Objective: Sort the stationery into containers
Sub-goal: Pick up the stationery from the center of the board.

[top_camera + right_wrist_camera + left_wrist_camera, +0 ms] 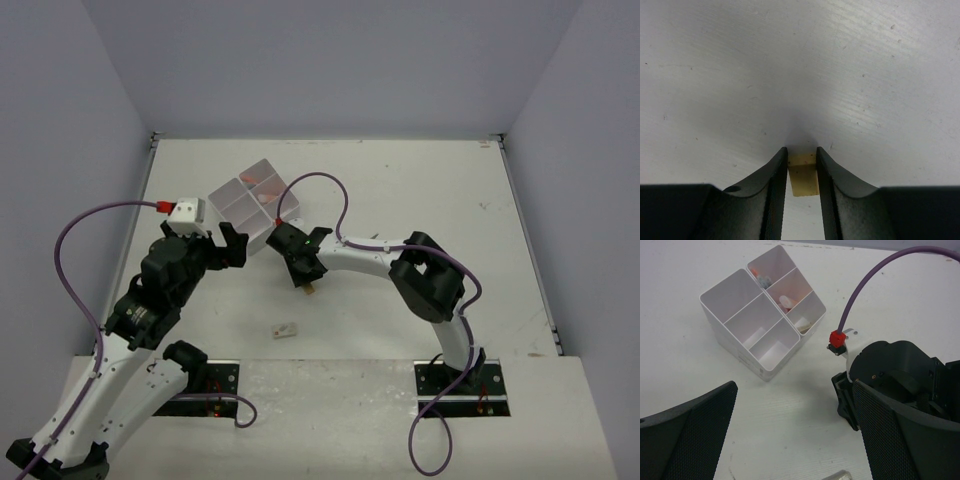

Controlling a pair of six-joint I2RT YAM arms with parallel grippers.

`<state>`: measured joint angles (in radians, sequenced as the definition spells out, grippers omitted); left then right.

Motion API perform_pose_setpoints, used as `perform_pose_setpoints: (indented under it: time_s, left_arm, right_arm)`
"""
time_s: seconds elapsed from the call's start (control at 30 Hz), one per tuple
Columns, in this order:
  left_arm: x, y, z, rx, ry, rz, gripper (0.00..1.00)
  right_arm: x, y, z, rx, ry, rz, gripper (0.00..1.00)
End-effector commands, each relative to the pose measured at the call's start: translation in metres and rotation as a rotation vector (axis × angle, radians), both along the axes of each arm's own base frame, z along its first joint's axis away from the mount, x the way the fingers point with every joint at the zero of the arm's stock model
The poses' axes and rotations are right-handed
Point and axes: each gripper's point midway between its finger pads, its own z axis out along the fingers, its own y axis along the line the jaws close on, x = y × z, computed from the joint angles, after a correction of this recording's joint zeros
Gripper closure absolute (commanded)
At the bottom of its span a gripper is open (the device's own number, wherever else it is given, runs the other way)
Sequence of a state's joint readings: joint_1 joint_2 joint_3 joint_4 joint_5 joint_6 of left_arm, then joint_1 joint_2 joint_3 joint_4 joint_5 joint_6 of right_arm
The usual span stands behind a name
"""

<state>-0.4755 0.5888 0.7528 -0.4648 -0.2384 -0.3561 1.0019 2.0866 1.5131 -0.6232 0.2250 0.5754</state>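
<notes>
The containers (pixel 236 192) stand at the back left; in the left wrist view (pixel 724 286) the far bins hold orange and pale items. My right gripper (pixel 802 156) is shut on a small beige eraser (pixel 803 175), just above the table. From above, this gripper (pixel 304 281) is in front of the containers with the beige eraser (pixel 309 290) at its tips. My left gripper (pixel 225 250) is open and empty, left of it, with its jaws wide apart (pixel 795 440). A white eraser (pixel 285 328) lies near the front. The scissors are hidden.
The right arm's wrist (pixel 890 372) and purple cable (pixel 865 285) fill the right of the left wrist view. The white eraser's end (pixel 837 476) shows at that view's bottom edge. The table's walls rise at the back and sides.
</notes>
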Motion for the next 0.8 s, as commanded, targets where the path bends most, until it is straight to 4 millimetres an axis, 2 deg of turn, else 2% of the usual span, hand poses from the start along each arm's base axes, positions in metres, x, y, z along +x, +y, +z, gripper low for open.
perform_pose_setpoints:
  time_s: [0.0, 0.03, 0.13, 0.4, 0.57, 0.77]
  left_arm:
    - [0.004, 0.0, 0.005, -0.004, -0.027, -0.001, 0.0]
    - [0.003, 0.0, 0.006, -0.005, -0.028, -0.002, 0.0]
    - [0.004, 0.0, 0.005, -0.004, -0.026, -0.002, 0.0]
    - [0.003, 0.0, 0.005, -0.004, -0.027, -0.005, 0.0]
    - [0.004, 0.0, 0.006, -0.005, -0.028, -0.004, 0.0]
    - [0.004, 0.0, 0.005, -0.004, -0.025, -0.004, 0.0]
  right_arm:
    - [0.001, -0.004, 0.026, 0.026, -0.027, -0.064, 0.62]
    - [0.002, -0.006, 0.028, 0.023, -0.035, -0.076, 0.57]
    - [0.002, -0.009, 0.029, 0.019, -0.043, -0.096, 0.55]
    - [-0.008, -0.011, 0.022, 0.038, -0.005, -0.091, 0.64]
    - [-0.013, -0.011, 0.017, 0.039, 0.016, -0.083, 0.64]
    - [-0.012, -0.013, 0.016, 0.034, 0.007, -0.093, 0.8]
